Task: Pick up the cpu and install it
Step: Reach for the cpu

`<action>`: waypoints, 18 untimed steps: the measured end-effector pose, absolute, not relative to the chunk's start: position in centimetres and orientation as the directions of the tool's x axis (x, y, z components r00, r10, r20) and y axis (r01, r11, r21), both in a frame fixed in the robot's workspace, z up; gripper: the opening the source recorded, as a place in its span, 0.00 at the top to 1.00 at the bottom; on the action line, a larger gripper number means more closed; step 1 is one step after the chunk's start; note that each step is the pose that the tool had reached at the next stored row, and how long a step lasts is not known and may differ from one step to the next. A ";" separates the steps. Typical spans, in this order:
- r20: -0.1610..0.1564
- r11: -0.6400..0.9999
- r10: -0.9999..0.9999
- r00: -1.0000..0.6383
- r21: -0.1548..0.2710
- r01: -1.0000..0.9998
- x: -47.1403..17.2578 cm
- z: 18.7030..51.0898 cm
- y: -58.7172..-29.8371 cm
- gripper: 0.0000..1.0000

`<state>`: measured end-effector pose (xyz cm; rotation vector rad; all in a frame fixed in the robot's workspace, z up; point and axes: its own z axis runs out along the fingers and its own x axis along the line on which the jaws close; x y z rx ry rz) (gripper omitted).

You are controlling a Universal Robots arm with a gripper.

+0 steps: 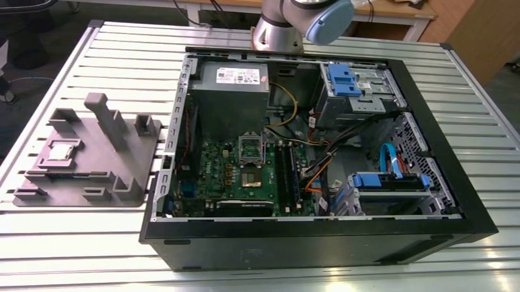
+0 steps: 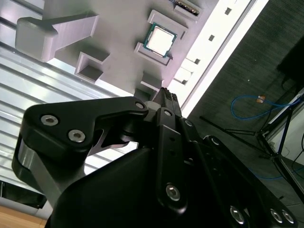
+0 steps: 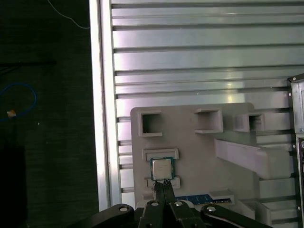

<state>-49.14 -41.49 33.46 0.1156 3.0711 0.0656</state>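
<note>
We see our arm (image 1: 278,33) at the top edge of the exterior view: a silver link with a blue-capped joint. In both wrist views our gripper (image 3: 163,185) (image 2: 166,96) reaches away from the camera, black linkages converging, fingertips pressed together with nothing between them.

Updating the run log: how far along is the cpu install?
Done: nothing yet. The cpu lies in its recess on the grey fixture.
In hand: nothing. The gripper is shut and empty, and it hangs above the fixture close to the cpu in the first wrist view.
Left: both the pick and the install. The socket shows a dark centre with no chip.
</note>
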 end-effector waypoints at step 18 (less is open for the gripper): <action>-0.066 0.996 0.076 -0.995 0.045 0.074 -49.1 32.2 -41.5 0.89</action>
